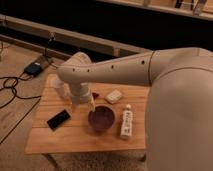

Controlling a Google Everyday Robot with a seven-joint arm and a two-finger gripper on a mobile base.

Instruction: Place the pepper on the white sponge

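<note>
The pepper (pixel 95 95) is a tiny red item on the wooden table (pixel 60 135), just right of my wrist. The white sponge (pixel 114 96) is a small cream-white block lying a little to the pepper's right. My gripper (pixel 84 103) hangs from the white arm over the table's middle, just left of the pepper and above the left rim of the dark purple bowl (pixel 101 119). The arm hides part of the gripper.
A long white tube with a label (pixel 126 123) lies right of the bowl. A black phone (pixel 58 119) lies at the front left. A translucent cup (pixel 59 86) stands at the back left behind the arm. Cables and a blue device (pixel 34 68) are on the floor.
</note>
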